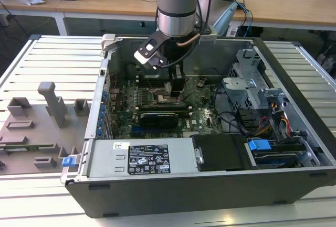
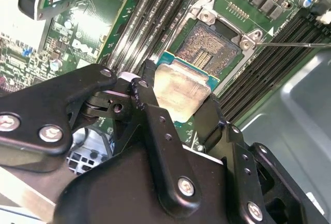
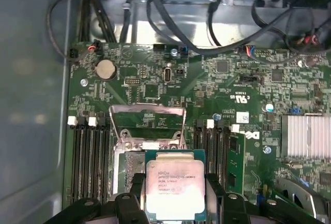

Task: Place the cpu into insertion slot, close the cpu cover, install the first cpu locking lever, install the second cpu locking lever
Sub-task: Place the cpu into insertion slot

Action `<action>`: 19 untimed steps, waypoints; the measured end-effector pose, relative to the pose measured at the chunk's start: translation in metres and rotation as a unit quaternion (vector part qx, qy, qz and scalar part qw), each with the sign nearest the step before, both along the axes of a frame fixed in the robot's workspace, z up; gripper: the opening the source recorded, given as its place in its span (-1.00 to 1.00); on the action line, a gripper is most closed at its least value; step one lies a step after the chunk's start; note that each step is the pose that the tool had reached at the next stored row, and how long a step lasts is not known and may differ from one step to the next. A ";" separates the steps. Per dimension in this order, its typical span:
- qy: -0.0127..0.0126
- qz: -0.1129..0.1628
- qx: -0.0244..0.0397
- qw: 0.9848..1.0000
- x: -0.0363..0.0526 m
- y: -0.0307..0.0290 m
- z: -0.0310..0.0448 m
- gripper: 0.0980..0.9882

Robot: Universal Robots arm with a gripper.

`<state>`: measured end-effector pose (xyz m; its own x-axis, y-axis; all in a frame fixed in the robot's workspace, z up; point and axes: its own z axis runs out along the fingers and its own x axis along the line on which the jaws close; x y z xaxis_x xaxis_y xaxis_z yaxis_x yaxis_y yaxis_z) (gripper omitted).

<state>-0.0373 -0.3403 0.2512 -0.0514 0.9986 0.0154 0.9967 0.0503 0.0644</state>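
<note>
My gripper (image 3: 175, 195) is shut on the cpu (image 3: 175, 185), a square chip with a silvery top plate, its fingers (image 3: 135, 189) pressing on two opposite edges. In the second wrist view the cpu (image 2: 182, 89) hangs just above and partly over the insertion slot (image 2: 209, 48), whose dark pin field lies bare inside its metal rim. The cpu cover (image 3: 147, 110) stands swung up and open at the slot's far side. A thin locking lever (image 2: 289, 44) sticks out beside the slot. In the exterior view the gripper (image 1: 176, 88) reaches down into the open computer case, over the insertion slot (image 1: 164, 99).
Long black memory slots (image 3: 88, 157) flank the socket on both sides. A heatsink (image 3: 307, 136) and black cables (image 3: 207, 43) lie nearby. The case holds a power supply (image 1: 142, 159), a drive cage (image 1: 252, 88) and an expansion card (image 1: 157, 118). A grey fixture board (image 1: 37, 127) sits at the exterior view's left.
</note>
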 end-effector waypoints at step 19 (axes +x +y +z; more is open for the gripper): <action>0.000 0.005 0.000 1.000 -0.0128 0.0088 -0.0041 0.00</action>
